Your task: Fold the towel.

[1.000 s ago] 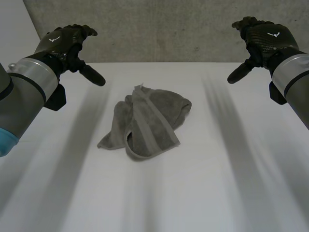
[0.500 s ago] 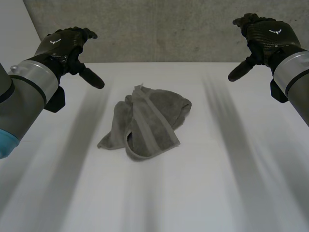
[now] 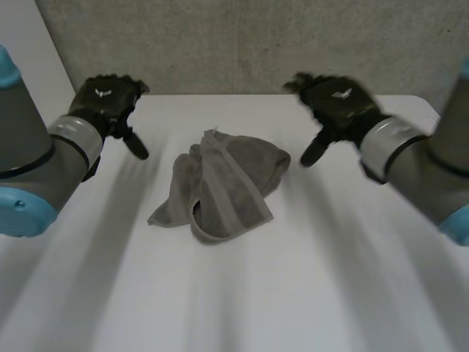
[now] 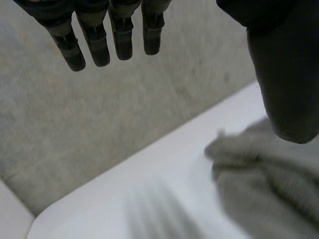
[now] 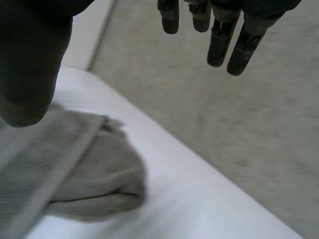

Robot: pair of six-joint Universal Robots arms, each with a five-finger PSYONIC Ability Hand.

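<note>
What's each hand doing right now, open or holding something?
Left hand: open, fingers straight, holding nothing, not touching the towel.
Right hand: open, fingers straight, holding nothing, not touching the towel.

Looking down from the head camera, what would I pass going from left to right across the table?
In order: left hand → crumpled grey towel → right hand.

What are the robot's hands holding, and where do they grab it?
Nothing. The left hand and right hand are open, one each side of the crumpled towel, not touching it.
</note>
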